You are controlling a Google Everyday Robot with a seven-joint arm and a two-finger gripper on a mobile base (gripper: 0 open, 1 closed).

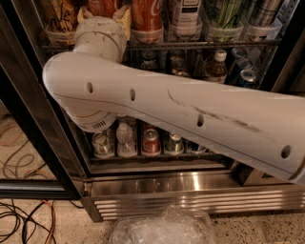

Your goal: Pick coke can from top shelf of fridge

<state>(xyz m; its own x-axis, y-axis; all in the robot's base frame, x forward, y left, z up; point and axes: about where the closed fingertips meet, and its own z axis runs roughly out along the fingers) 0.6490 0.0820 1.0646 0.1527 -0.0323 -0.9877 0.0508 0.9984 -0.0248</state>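
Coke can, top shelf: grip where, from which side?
Grip the coke can mid-body, straight in from the front, probably: it stands upright, with neighbours close on both sides. The pincer is at the top shelf, with a finger on each side of it.

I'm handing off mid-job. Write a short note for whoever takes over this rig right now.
Gripper: at the front of the top shelf of the fridge, a finger on each side of the coke can; grip state unclear.
Coke can: upright in its clear tray on the top shelf, apparently not lifted.
Done: approach to shelf height.
Left: grasp the coke can, draw it out.
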